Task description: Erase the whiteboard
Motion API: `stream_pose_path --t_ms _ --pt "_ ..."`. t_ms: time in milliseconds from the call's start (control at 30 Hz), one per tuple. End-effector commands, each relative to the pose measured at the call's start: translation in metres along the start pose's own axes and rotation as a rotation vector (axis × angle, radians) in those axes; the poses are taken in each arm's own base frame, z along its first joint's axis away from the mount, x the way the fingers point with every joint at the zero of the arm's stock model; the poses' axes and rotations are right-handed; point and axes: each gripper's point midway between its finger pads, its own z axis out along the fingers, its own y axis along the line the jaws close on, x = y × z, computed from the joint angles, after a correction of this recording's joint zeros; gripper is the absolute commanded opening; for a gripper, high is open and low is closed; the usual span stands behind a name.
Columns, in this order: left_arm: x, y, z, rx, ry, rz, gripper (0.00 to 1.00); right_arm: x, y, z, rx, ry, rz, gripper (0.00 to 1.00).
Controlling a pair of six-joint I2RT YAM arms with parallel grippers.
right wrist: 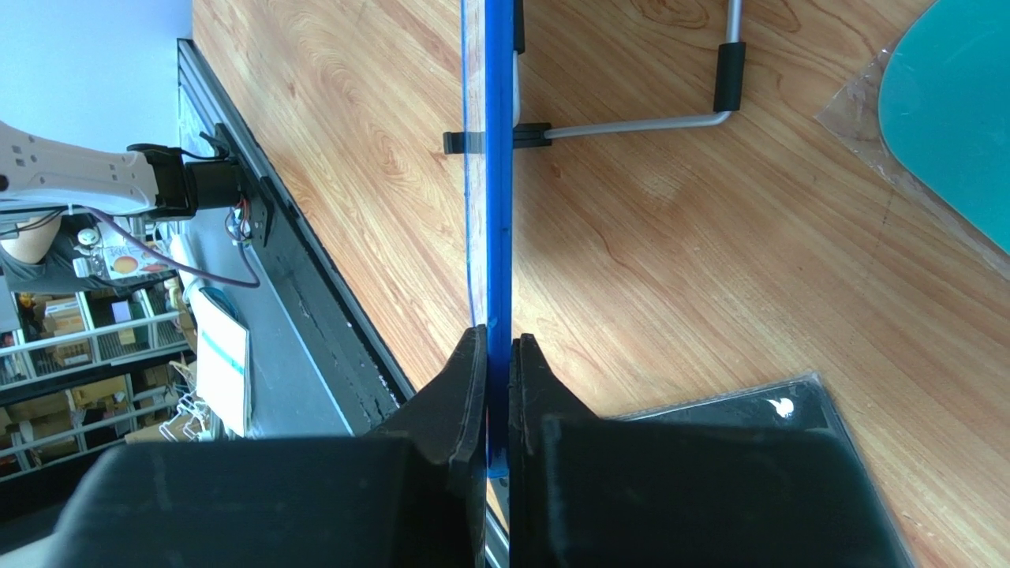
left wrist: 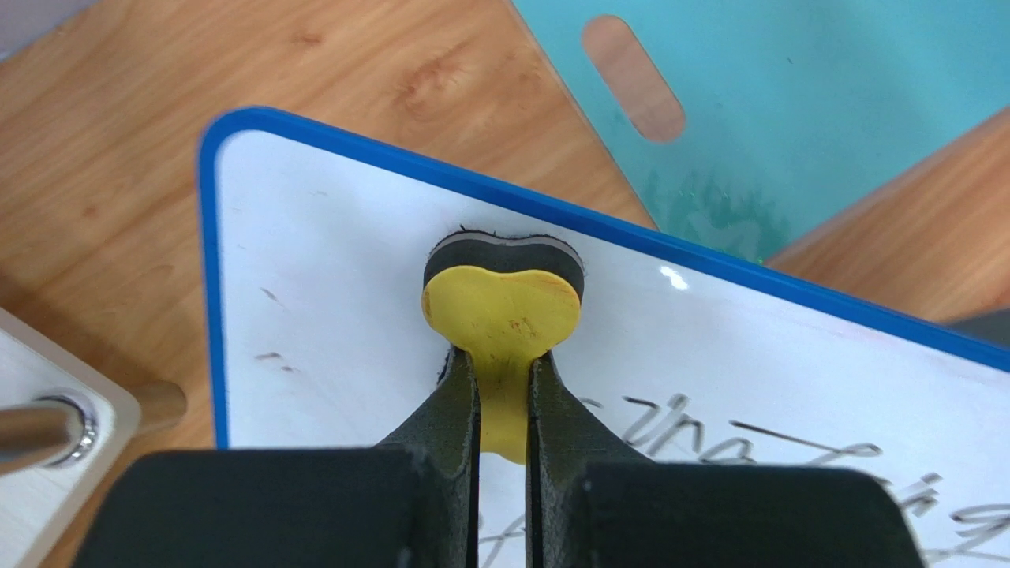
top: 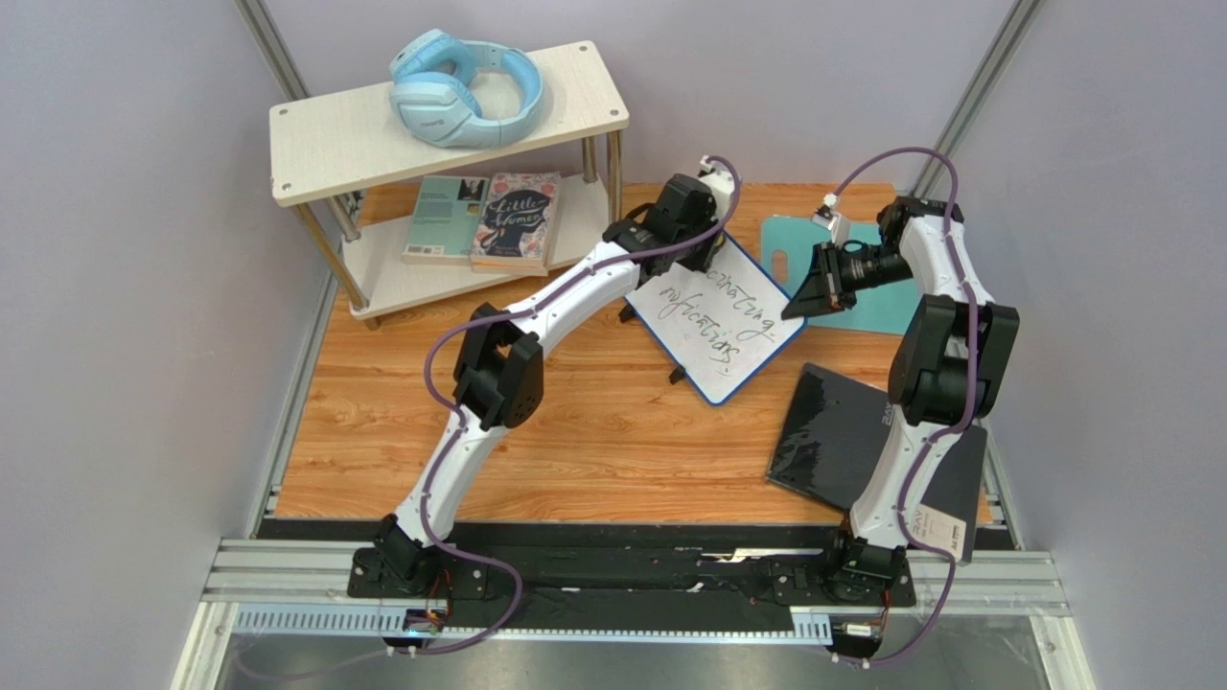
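Observation:
The whiteboard [top: 720,316], white with a blue frame and dark handwriting, stands tilted on the wooden table. My left gripper [left wrist: 504,391] is shut on a yellow eraser [left wrist: 504,310] whose dark felt side presses the board [left wrist: 356,355] near its top edge. In the top view the left gripper [top: 689,237] sits at the board's far corner. My right gripper [right wrist: 499,349] is shut on the board's blue edge [right wrist: 499,178], seen end-on; from above it [top: 797,305] pinches the board's right side. The writing [left wrist: 759,444] lies below and right of the eraser.
A teal mat [top: 864,288] lies behind the board, and a black glossy panel [top: 850,431] sits near the right arm. A two-tier shelf [top: 331,137] at back left carries blue headphones [top: 464,89] and books [top: 483,219]. The board's wire stand [right wrist: 640,118] rests on the table.

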Motion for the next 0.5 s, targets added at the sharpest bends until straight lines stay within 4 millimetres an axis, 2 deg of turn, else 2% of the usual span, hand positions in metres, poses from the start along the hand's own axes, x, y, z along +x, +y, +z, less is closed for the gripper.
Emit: stream_pose_path --t_ms 0,100,133,233,333,367,433,467 --pt "0.084 -0.082 -0.003 0.185 0.244 0.047 0.00 -0.014 -0.002 0.001 0.038 -0.002 -0.128 0.00" --pt "0.091 -0.102 -0.010 0.220 0.263 0.089 0.00 -0.017 -0.002 0.001 0.041 -0.010 -0.131 0.00" --pt "0.094 -0.115 -0.012 0.235 0.267 0.111 0.00 -0.017 -0.003 0.001 0.040 -0.009 -0.126 0.00" --pt "0.097 -0.121 -0.017 0.217 0.264 0.130 0.00 -0.019 -0.002 0.002 0.032 -0.016 -0.124 0.00" --pt "0.096 -0.102 -0.013 0.145 0.260 0.094 0.00 -0.020 0.000 0.001 0.026 -0.020 -0.125 0.00" --pt "0.097 -0.087 -0.009 0.117 0.265 0.069 0.00 -0.020 0.000 0.001 0.027 -0.020 -0.126 0.00" --pt "0.095 -0.071 -0.006 0.096 0.272 0.012 0.00 -0.020 0.001 0.000 0.027 -0.020 -0.131 0.00" --pt "0.093 -0.052 -0.003 0.072 0.271 -0.023 0.00 -0.019 0.001 0.000 0.028 -0.018 -0.132 0.00"
